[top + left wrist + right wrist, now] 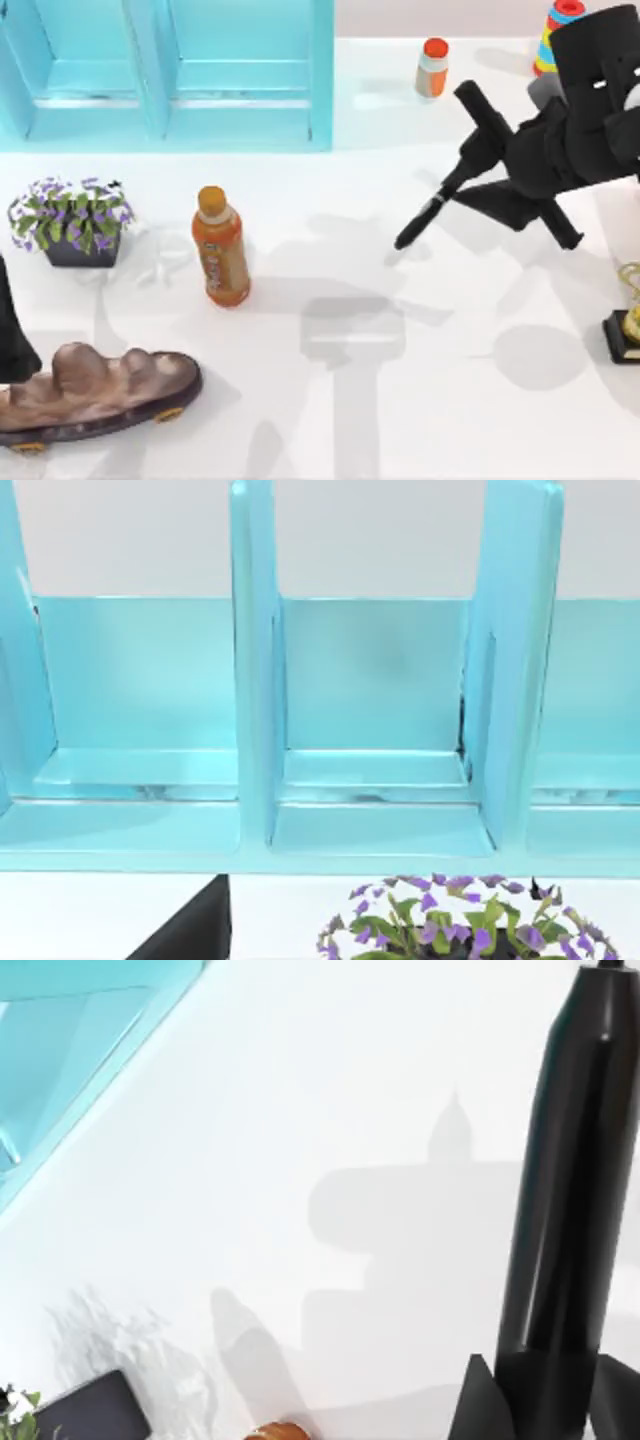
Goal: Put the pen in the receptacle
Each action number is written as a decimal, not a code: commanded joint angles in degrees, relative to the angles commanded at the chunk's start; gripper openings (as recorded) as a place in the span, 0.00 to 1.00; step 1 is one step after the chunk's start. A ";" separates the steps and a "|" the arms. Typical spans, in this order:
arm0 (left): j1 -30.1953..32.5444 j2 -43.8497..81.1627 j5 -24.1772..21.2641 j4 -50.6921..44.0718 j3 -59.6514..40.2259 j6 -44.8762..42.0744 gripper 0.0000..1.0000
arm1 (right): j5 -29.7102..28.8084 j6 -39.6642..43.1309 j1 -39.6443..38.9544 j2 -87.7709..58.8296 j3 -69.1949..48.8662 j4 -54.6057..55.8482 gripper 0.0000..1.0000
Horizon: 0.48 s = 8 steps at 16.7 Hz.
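The slim black pen (pixel 428 208) hangs tilted above the right middle of the table, tip pointing down and to the left. My right gripper (pixel 478 162) is shut on its upper end. In the right wrist view the pen (pixel 570 1190) runs out from between the dark fingers (pixel 480 1405). The receptacle (pixel 322 80) is a turquoise box with open compartments at the back left, well away from the pen; its dividers (pixel 255 680) face the left wrist camera. My left arm (pixel 12 335) is parked at the table's left edge.
An orange bottle (pixel 220 248) lies left of centre. A potted purple plant (pixel 72 222) stands in front of the receptacle. A brown lumpy thing on a skateboard (pixel 95 390) sits front left. An orange-capped jar (pixel 432 68), ring stack (pixel 560 35) and trophy (pixel 630 320) line the right.
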State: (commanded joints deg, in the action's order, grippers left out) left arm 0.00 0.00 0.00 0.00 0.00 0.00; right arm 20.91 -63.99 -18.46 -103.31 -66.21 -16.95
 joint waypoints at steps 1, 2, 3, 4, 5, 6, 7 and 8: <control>0.00 0.00 0.00 0.00 0.00 0.00 1.00 | 0.14 0.37 1.20 0.41 -0.10 0.01 0.00; 0.00 0.00 0.00 0.00 0.00 0.00 1.00 | 0.36 0.89 2.93 0.99 -0.21 0.00 0.00; 0.00 0.00 0.00 0.00 0.00 0.00 1.00 | 0.64 1.56 5.14 1.72 -0.28 -0.05 0.00; 0.00 0.00 0.00 0.00 0.00 0.00 1.00 | 0.99 2.35 7.76 2.55 -0.28 -0.18 0.00; 0.00 0.00 0.00 0.00 0.00 0.00 1.00 | 1.40 3.25 10.75 3.48 -0.17 -0.39 0.00; 0.00 0.00 0.00 0.00 0.00 0.00 1.00 | 1.86 4.22 14.05 4.47 0.08 -0.70 0.00; 0.00 0.00 0.00 0.00 0.00 0.00 1.00 | 2.37 5.25 17.62 5.49 0.53 -1.13 0.00; 0.00 0.00 0.00 0.00 0.00 0.00 1.00 | 2.92 6.33 21.41 6.53 1.15 -1.69 0.00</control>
State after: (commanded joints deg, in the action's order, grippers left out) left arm 0.00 0.00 0.00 0.00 0.00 0.00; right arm 23.83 -57.66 2.95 -96.78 -65.05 -18.64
